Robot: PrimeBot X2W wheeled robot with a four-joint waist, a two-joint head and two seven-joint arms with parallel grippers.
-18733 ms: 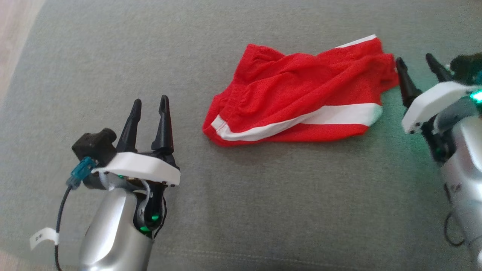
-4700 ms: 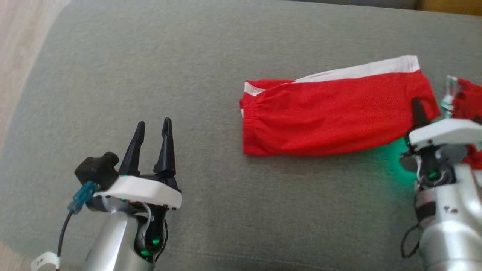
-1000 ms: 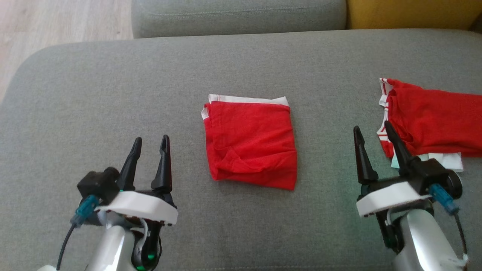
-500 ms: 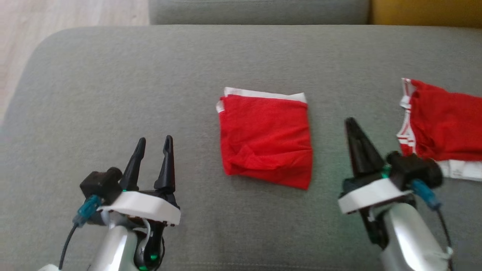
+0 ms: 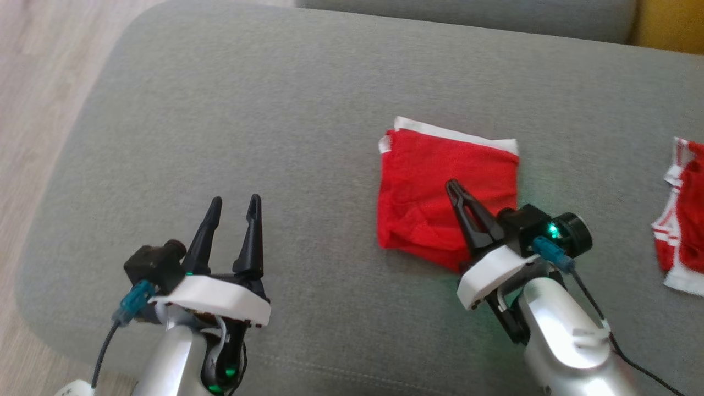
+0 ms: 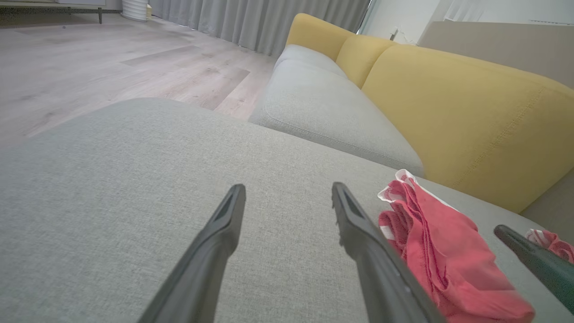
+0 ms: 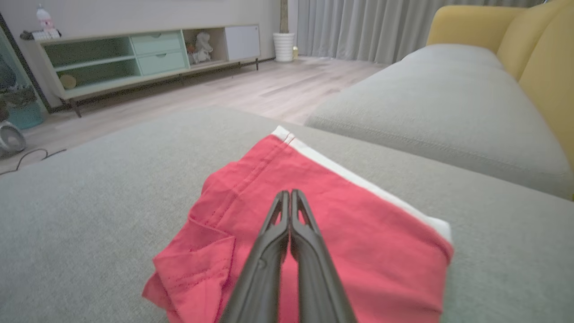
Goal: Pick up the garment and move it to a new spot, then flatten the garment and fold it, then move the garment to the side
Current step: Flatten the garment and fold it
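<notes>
The red garment with a white stripe (image 5: 440, 181) lies folded into a small square on the grey cushion (image 5: 247, 110). It also shows in the left wrist view (image 6: 448, 251) and the right wrist view (image 7: 269, 188). My right gripper (image 5: 454, 188) is shut with nothing between its fingers, and its tips hang over the garment's near right part (image 7: 289, 194). Well to the left of the garment, my left gripper (image 5: 235, 201) stands open and empty above bare cushion (image 6: 287, 190).
A second red and white garment (image 5: 679, 220) lies at the cushion's right edge. The cushion's rounded left and front edges drop to a wooden floor (image 5: 33, 82). A yellow sofa back (image 6: 448, 98) and another grey seat (image 7: 439, 89) stand behind.
The head camera has swung, so the whole scene has shifted right. My right gripper has shut and moved left from beside the folded garment to over its near right part. The left arm has moved a little left, away from the garment.
</notes>
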